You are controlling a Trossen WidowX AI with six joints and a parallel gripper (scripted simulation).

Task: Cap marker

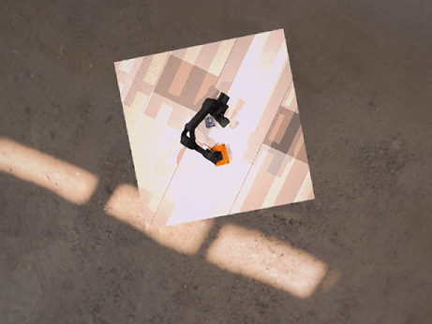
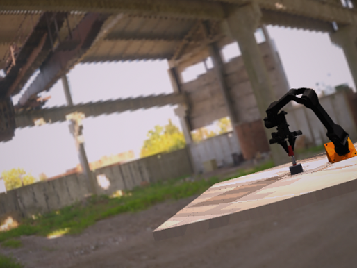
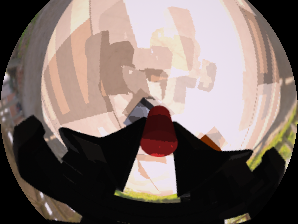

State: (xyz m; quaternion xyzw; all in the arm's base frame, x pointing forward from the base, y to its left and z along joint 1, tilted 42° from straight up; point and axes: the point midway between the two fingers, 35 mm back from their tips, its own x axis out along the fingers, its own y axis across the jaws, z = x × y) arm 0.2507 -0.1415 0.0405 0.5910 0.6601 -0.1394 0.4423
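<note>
My gripper [image 2: 290, 149] [image 3: 158, 123] is shut on the red cap [image 2: 291, 151] [image 3: 159, 141] and holds it above the table, the fingers pointing down. The dark holder block [image 1: 210, 122] [image 2: 296, 169] [image 3: 137, 114] stands on the table. The grey marker [image 2: 293, 160] rises upright from it in the exterior view, where it appears just under the cap. From above, the block is a little left of the arm's wrist end, so the cap seems to be off to the side of the marker. In the wrist view the fingers and cap partly hide the block; the marker cannot be made out clearly.
The arm's orange base [image 1: 224, 148] [image 2: 333, 155] [image 3: 212, 142] stands on the square table [image 1: 285, 183] [image 2: 216, 203], which has a patchwork wood pattern. The black arm arches from the base over to the holder's area. The table edges lie well away from the gripper.
</note>
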